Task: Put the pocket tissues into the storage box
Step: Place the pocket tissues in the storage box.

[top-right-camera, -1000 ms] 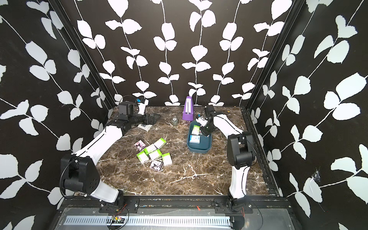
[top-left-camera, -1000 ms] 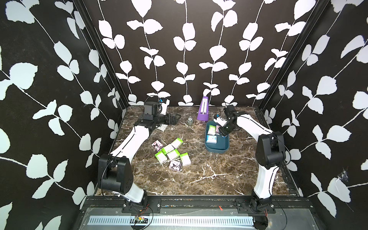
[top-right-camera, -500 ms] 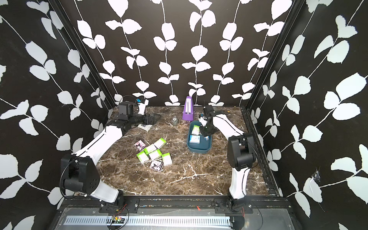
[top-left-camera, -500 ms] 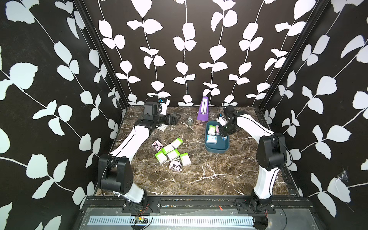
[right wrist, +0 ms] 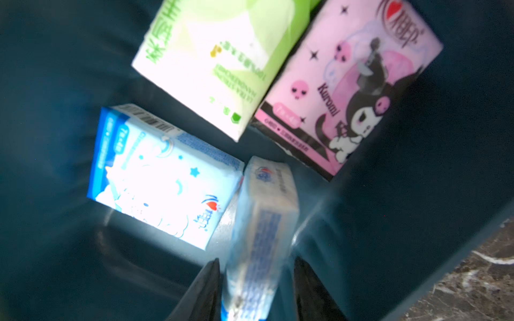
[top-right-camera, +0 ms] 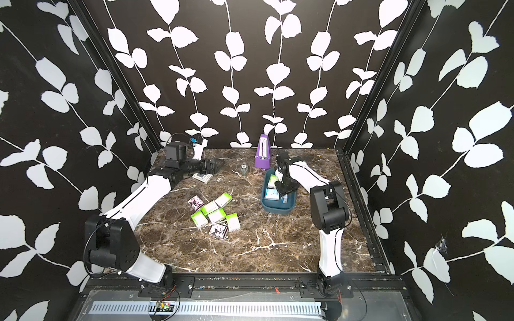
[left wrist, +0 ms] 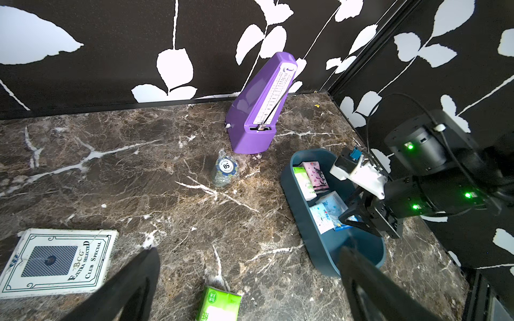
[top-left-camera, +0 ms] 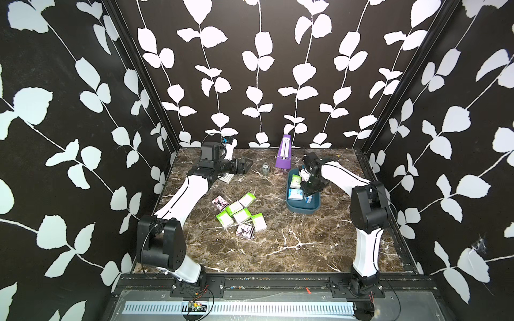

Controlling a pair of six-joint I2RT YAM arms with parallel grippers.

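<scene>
Jaws of the right gripper [right wrist: 256, 259] sit parted either side of a blue-white tissue packet [right wrist: 261, 222] on edge inside the storage box [top-left-camera: 301, 209], beside three others; the left gripper [left wrist: 249, 250] gapes empty; pocket tissues [top-left-camera: 240, 215] cluster on the bench [top-left-camera: 278, 250].

Both top views are bright, evenly lit and sharp throughout. The table [top-left-camera: 278, 250] carries only soft, faint shadows, and the wide lens splays the walls [top-left-camera: 55, 139] outward toward the corners. The left wrist view is crisp, with green lamps glowing on the right arm [left wrist: 434, 194]. The right wrist view is smeared by motion blur. There, a blue packet [right wrist: 164, 180] glares out to white and the box [right wrist: 55, 83] is dim.
</scene>
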